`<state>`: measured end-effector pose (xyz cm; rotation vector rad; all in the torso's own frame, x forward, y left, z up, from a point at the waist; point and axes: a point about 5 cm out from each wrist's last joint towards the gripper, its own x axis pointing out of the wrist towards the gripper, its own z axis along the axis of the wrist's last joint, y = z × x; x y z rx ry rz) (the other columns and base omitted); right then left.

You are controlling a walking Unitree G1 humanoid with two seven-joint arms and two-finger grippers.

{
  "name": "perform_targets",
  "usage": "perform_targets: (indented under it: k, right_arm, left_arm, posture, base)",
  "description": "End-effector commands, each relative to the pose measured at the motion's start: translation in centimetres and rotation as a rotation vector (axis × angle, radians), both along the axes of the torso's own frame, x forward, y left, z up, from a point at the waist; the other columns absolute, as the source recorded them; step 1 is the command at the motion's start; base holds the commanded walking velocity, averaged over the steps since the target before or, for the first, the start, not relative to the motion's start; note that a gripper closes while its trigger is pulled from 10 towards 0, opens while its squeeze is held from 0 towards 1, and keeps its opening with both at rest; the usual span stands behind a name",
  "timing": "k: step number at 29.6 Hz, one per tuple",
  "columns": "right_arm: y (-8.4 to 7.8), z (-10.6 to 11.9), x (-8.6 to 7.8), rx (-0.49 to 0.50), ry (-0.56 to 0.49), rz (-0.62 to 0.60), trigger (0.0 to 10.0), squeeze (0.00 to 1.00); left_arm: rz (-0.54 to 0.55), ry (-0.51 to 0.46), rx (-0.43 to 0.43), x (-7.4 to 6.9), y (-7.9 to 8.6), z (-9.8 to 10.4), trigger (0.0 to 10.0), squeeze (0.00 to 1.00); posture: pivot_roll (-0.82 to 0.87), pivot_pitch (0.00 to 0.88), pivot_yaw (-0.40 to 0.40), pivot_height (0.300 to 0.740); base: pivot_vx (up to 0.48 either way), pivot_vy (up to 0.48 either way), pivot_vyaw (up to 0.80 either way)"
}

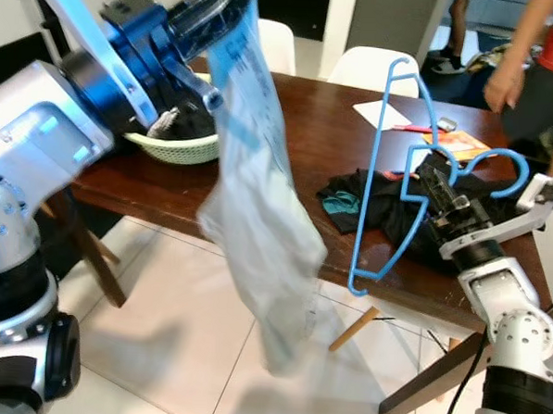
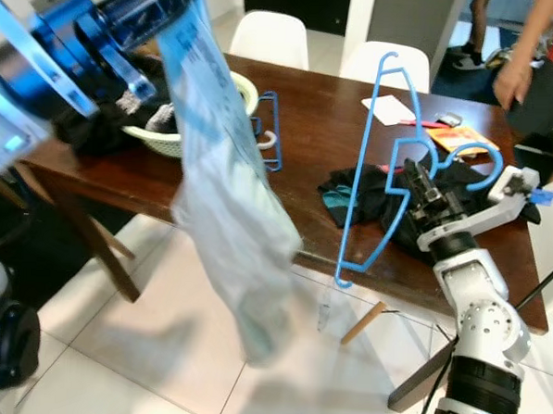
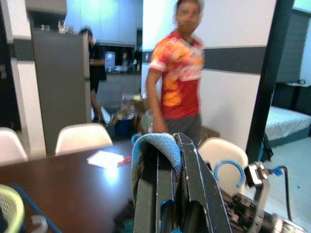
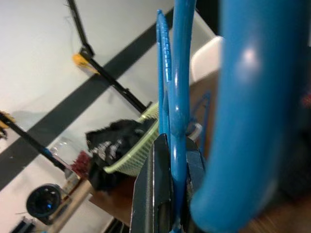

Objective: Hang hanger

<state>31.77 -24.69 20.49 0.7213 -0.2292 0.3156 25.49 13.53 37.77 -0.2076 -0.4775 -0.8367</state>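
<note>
Hanger [image 1: 371, 175], blue plastic, clamped in the right gripper [image 1: 440, 192] close to its neck, fingers closed on the wire-thin shoulder. Held above the near right part of the dark wooden table [image 1: 309, 125], touching nothing else. Stands on end, not level: long bar running almost vertically, top corner high over the tabletop, bottom corner down past the table's front edge, hook [image 1: 501, 161] curling away to the robot's right, beyond the gripper.

Left gripper [image 1: 207, 36] raised high on the robot's left, pinched shut on the top hem of a pale blue garment [image 1: 258, 197]. Cloth dropping straight down from that grip, long axis vertical, lower end dangling off the table's front edge over the tiled floor. In the left wrist view, a folded blue hem seen squeezed between the fingers [image 3: 194, 179].

Key relation, as a judgement: garment and hanger side by side and roughly parallel, both upright, with a clear gap between them; hanger on the garment's right, its long bar facing the cloth. Closing that gap likely calls for swinging the hanger leftward toward the hem, or carrying the hem rightward, and for tipping the hanger closer to level.

Elsewhere on the table: a green basket [image 1: 182, 149] with dark laundry behind the left arm, a second blue hanger [image 2: 273, 137] lying just beside it, a heap of black clothes [image 1: 369, 207] under the held hanger. Person [image 1: 543, 73] standing at the far right corner.
</note>
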Motion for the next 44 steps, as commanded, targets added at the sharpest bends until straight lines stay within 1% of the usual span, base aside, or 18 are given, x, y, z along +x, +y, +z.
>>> perform_targets:
  k: [1,5,7,8,9,10,11,13,21,24,27,30,32,34,36,37,40,44]
  right_arm:
    - [-0.7,-0.4,-0.1,-0.029,0.026,-0.042,10.0,0.00]
    - [-2.5,-2.7,0.3,-0.203,0.193,-0.230,10.0,0.00]
    - [-2.5,-2.7,0.3,-0.203,0.193,-0.230,10.0,0.00]
    - [-2.6,-3.4,0.3,-0.258,0.231,-0.255,10.0,0.00]
    - [-2.6,-3.4,0.3,-0.258,0.231,-0.255,10.0,0.00]
    - [-2.2,-4.6,0.3,-0.343,0.281,-0.258,10.0,0.00]
    - [-2.2,-4.6,0.3,-0.343,0.281,-0.258,10.0,0.00]
    - [-1.6,-5.4,0.3,-0.410,0.312,-0.249,10.0,0.00]
    - [-0.8,-6.9,0.3,-0.526,0.369,-0.251,10.0,0.00]
    - [-0.8,-6.9,0.6,-0.575,0.386,-0.267,10.0,0.00]
    - [-0.9,-6.9,0.7,-0.592,0.388,-0.263,10.0,0.00]
    - [-1.0,-6.3,1.6,-0.754,0.347,-0.215,10.0,0.00]
    - [-1.0,-6.1,1.8,-0.786,0.333,-0.211,10.0,0.00]
    - [-1.0,-5.7,3.2,-0.881,0.320,-0.184,10.0,0.00]
    - [-1.0,-5.7,3.2,-0.881,0.320,-0.184,10.0,0.00]
    - [-0.9,-5.2,5.0,-0.950,0.333,-0.166,10.0,0.00]
    - [-1.0,-4.6,6.0,-0.931,0.351,-0.195,10.0,0.00]
    - [-1.1,-4.5,6.0,-0.925,0.356,-0.203,10.0,0.00]
  left_arm:
    - [-0.023,0.015,0.025,0.1,-0.6,-0.5,10.0,0.00]
    - [0.040,0.164,0.121,1.8,-0.4,-5.9,10.0,0.00]
    - [0.040,0.164,0.121,1.8,-0.4,-5.9,10.0,0.00]
    - [0.082,0.218,0.127,2.4,0.2,-7.6,10.0,0.00]
    - [0.082,0.218,0.127,2.4,0.2,-7.6,10.0,0.00]
    - [0.182,0.326,0.179,3.3,1.7,-11.3,10.0,0.00]
    - [0.182,0.326,0.179,3.3,1.7,-11.3,10.0,0.00]
    - [0.240,0.415,0.232,3.3,2.9,-14.9,10.0,0.00]
    - [0.302,0.534,0.335,2.5,4.3,-20.1,10.0,0.00]
    - [0.372,0.586,0.379,2.4,5.8,-22.7,10.0,0.00]
    - [0.393,0.606,0.360,2.4,6.3,-23.2,10.0,0.00]
    - [0.446,0.598,0.194,2.8,7.4,-22.6,10.0,0.00]
    - [0.454,0.586,0.176,2.8,7.5,-22.6,10.0,0.00]
    - [0.463,0.581,0.061,2.9,8.0,-22.4,10.0,0.00]
    - [0.463,0.581,0.061,2.9,8.0,-22.4,10.0,0.00]
    - [0.464,0.576,-0.001,3.2,8.4,-22.4,10.0,0.00]
    - [0.454,0.562,-0.003,3.3,8.4,-22.5,10.0,0.00]
    - [0.451,0.559,-0.012,3.3,8.5,-22.5,10.0,0.00]
  posture:
    - [0.04,0.059,0.012,0.740]
    - [0.03,0.048,0.015,0.740]
    - [0.03,0.048,0.015,0.740]
    - [0.03,0.046,0.015,0.740]
    - [0.03,0.046,0.015,0.740]
    - [0.02,0.042,0.013,0.740]
    - [0.02,0.042,0.013,0.740]
    - [0.02,0.037,0.009,0.740]
    - [0.02,0.033,0.003,0.740]
    - [0.01,0.049,0.002,0.740]
    - [0.00,0.051,-0.002,0.740]
    - [-0.03,0.075,0.003,0.740]
    - [-0.03,0.075,0.003,0.740]
    - [-0.05,0.083,0.017,0.740]
    - [-0.05,0.083,0.017,0.740]
    - [-0.04,0.093,0.034,0.740]
    - [-0.02,0.105,0.026,0.740]
    - [-0.02,0.105,0.026,0.740]
  base:
    - [-0.244,0.000,0.00]
    - [0.000,0.000,0.00]
    - [0.000,0.000,0.00]
    - [0.000,0.000,0.00]
    - [0.000,0.000,0.00]
    - [0.000,0.000,-0.80]
    - [0.000,0.000,-0.80]
    - [0.000,0.000,-0.80]
    - [0.000,0.000,-0.80]
    - [0.000,0.000,-0.80]
    - [0.000,0.000,-0.80]
    - [0.000,0.000,-0.80]
    - [0.000,0.000,-0.80]
    - [0.000,0.000,0.00]
    - [0.000,0.000,0.00]
    - [0.000,0.000,0.00]
    - [0.000,0.000,0.00]
    - [0.000,0.000,0.00]
